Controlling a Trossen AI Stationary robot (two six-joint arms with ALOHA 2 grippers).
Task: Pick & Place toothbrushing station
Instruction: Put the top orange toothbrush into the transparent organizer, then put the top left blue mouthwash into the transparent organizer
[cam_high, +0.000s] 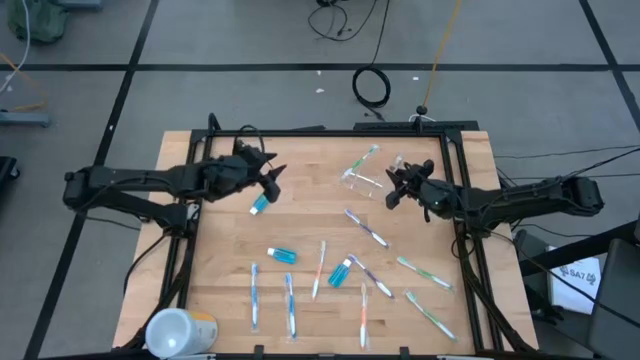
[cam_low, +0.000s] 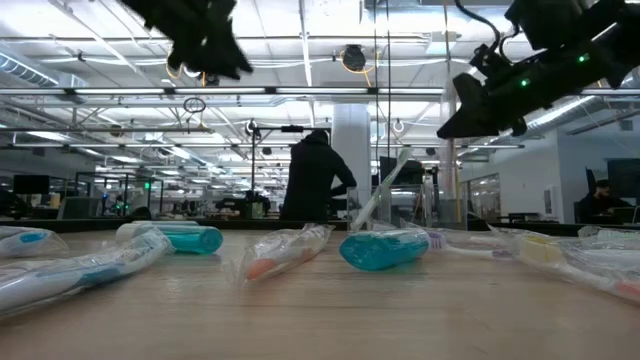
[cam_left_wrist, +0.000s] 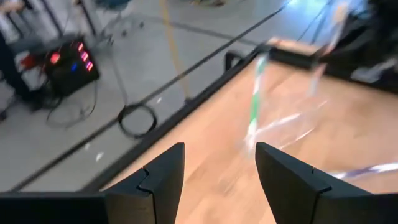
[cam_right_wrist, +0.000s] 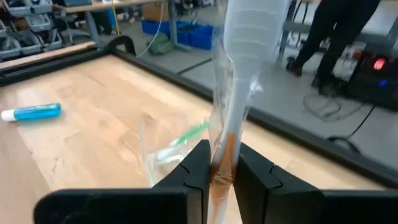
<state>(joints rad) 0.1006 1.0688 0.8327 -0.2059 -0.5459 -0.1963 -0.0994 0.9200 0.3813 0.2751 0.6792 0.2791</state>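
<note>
— Pale wood is what the table (cam_high: 225, 235) is made of, and the brushing things are scattered over it. Where is the clear cup?

— The cup (cam_high: 362, 180) is seen lying near the far edge, between the two arms, with a green toothbrush (cam_high: 361, 161) in or against it; which cannot be told.

— And the right gripper (cam_high: 395, 187)?

— It is raised just beside the cup, and its fingers are pinched narrowly on a wrapped toothbrush (cam_right_wrist: 239, 93) with an orange handle, which is held upright between them in the right wrist view.

— The left gripper (cam_high: 270, 182)?

— It is held above the far left part of the table, fingers partly open, with nothing between them. A blue toothpaste tube (cam_high: 260, 204) is seen lying just below it.

— What else is laid out?

— Two more blue tubes (cam_high: 282, 255) are found near the middle, and wrapped toothbrushes (cam_high: 291, 305) are spread along the near side. A white and yellow cylinder (cam_high: 178, 331) is placed at the near left corner.

— Anyone behind?

— A person in dark clothing (cam_low: 312, 178) is seen standing beyond the table.
</note>
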